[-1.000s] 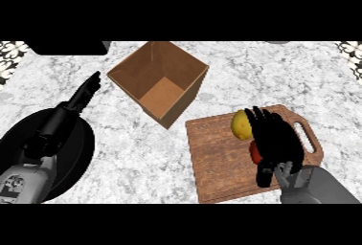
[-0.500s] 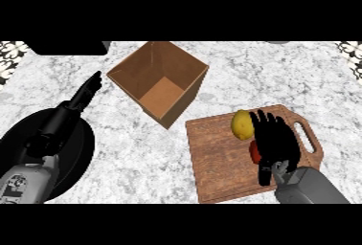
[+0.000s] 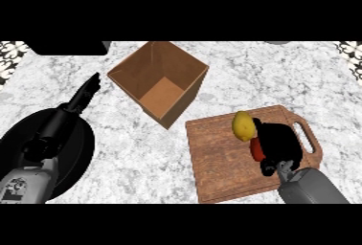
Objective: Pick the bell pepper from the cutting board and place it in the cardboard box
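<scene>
Bell pepper [image 3: 257, 150] – your right hand [image 3: 279, 143] curls around it on cutting board [image 3: 222, 162], lemon [image 3: 244, 125] touching; cardboard box [image 3: 159, 81] beyond – left hand [image 3: 86, 92] straight-fingered.

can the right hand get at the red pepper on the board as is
Probably yes: the right hand is already over the bell pepper on the cutting board, with only the lemon beside it.
</scene>
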`<state>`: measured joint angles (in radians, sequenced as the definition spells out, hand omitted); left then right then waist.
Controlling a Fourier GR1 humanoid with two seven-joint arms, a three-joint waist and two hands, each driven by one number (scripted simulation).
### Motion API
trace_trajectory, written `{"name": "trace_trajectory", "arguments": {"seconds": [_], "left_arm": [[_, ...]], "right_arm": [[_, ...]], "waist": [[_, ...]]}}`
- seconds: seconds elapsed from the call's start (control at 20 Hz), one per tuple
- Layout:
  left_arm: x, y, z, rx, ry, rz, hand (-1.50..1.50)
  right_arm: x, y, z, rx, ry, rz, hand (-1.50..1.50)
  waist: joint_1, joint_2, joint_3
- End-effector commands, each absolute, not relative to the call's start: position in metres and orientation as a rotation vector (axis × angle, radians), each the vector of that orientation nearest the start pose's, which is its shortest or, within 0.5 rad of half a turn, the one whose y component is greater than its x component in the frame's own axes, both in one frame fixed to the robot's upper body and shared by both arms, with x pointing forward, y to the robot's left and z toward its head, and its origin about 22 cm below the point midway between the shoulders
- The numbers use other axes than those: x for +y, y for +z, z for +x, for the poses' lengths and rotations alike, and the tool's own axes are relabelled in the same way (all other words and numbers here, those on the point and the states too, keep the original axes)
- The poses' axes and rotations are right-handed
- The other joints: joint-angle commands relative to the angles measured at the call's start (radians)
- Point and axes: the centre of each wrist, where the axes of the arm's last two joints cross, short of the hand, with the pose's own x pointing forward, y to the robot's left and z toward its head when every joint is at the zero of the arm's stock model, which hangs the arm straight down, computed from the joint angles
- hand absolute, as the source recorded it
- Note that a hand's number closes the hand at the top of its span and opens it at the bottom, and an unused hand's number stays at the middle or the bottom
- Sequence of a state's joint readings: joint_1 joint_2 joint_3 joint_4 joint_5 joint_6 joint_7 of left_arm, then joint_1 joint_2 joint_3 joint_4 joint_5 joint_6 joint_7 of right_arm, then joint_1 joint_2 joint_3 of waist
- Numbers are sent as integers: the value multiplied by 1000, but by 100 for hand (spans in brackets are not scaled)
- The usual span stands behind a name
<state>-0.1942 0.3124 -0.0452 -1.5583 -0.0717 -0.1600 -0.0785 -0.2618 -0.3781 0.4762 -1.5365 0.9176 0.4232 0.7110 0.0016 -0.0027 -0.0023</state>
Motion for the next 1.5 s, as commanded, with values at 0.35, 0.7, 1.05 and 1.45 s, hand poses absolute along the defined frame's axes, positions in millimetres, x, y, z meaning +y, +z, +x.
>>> {"name": "trace_trajectory", "arguments": {"seconds": [0.35, 0.7, 1.05, 1.45], "left_arm": [[266, 74, 303, -1754, -549, 79, 0], [226, 79, 304, -1803, -664, -61, 0], [211, 82, 311, -1799, -696, -70, 0], [215, 74, 316, -1784, -657, -55, 0]], "right_arm": [[-68, 49, 260, -1090, 1499, -933, 150], [-2, 84, 259, -1379, 1536, -762, 150], [35, 127, 273, -1622, 1488, -911, 150], [64, 191, 279, -1750, 1163, -1033, 150]], "waist": [[32, 13, 2], [199, 44, 2], [214, 31, -1], [180, 15, -4]]}}
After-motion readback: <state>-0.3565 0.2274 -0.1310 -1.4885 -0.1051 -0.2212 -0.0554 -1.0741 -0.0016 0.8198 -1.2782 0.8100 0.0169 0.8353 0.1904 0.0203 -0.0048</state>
